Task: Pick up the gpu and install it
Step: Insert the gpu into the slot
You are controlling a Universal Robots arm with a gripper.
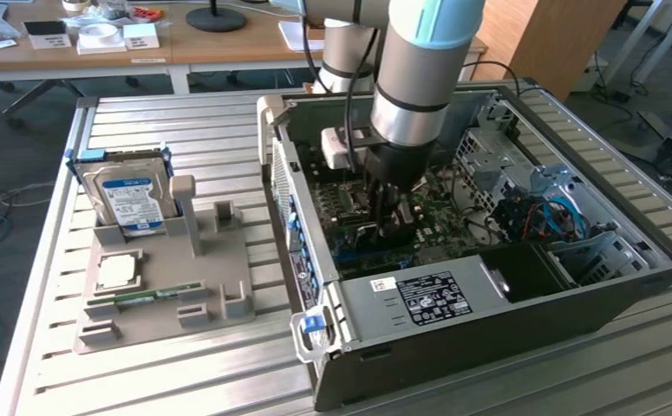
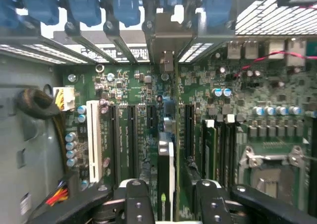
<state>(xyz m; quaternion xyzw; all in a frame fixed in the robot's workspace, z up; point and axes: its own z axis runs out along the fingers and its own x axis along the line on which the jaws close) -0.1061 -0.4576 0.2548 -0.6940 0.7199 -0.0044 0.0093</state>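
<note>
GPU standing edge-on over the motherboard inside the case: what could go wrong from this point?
1. The gpu, standing loose between the claw's part-open fingers, sits among several parallel expansion slots; a slight offset might land it beside its slot.
2. Its bracket end must meet the rear slot openings; a tilt could jam it there.
3. Capacitors and loose cables crowd the motherboard, so the card or arm could catch them.

In the exterior view, the black gripper [image 1: 384,227] reaching into the open dark-grey computer case [image 1: 613,299] hides its own fingertips and whatever is between them. In the wrist view, the thin, edge-on dark gpu card [image 2: 166,172] is cut off at six o'clock; its seating in the green motherboard [image 2: 247,95] cannot be judged.
</note>
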